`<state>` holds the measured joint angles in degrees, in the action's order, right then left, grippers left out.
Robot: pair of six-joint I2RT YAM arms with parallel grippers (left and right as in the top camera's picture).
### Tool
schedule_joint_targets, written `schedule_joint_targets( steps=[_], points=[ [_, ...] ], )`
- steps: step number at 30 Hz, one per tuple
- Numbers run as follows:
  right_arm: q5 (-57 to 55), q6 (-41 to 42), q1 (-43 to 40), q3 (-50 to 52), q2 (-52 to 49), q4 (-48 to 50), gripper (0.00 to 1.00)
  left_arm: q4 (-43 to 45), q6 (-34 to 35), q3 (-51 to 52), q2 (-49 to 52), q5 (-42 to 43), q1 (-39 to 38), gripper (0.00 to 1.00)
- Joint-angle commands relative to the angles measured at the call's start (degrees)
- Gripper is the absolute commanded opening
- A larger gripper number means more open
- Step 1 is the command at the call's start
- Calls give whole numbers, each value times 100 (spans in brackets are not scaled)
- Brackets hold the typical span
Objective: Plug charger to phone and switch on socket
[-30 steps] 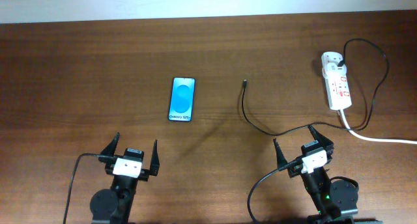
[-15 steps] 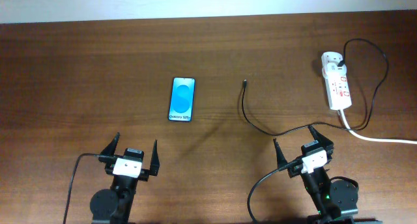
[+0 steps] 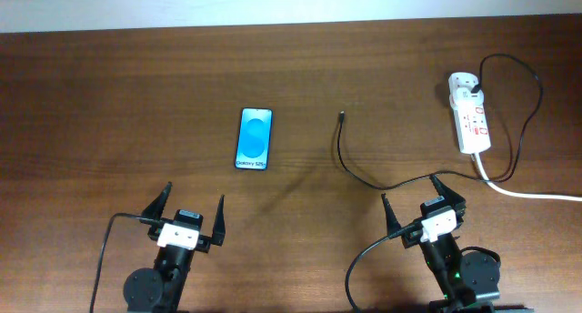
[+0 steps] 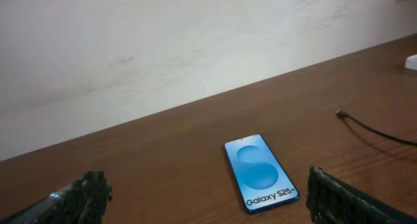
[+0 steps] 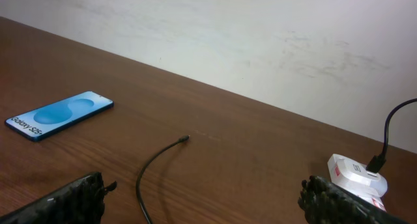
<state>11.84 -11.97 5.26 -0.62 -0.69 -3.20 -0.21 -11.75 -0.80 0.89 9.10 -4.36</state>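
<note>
L gripper rose a touch. It & R gripper gape, empty, staged for pickup. Phone mid-bench; charger tip near, unplugged; socket nr far-right corner.

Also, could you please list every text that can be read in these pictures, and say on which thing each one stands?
"Galaxy S25+": dark letters at one end of the blue screen of the phone, clearest in the left wrist view; the last sign is small and seems to be a plus.
Red marks on the white power strip: too small to read.
No other text shows.
</note>
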Motion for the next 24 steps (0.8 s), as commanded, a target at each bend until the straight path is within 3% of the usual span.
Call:
schedule_joint_targets(
  steps=[1, 13, 24],
  points=[
    [-11, 42, 35, 31, 26, -31, 98, 17, 205, 11, -48, 120, -9, 99],
    [-11, 44, 35, 31, 26, -31, 98, 17, 334, -238, 90, 173, -9, 99],
    [-11, 42, 35, 31, 26, -31, 98, 22, 323, -1248, 1805, 212, -9, 99]
  ],
)
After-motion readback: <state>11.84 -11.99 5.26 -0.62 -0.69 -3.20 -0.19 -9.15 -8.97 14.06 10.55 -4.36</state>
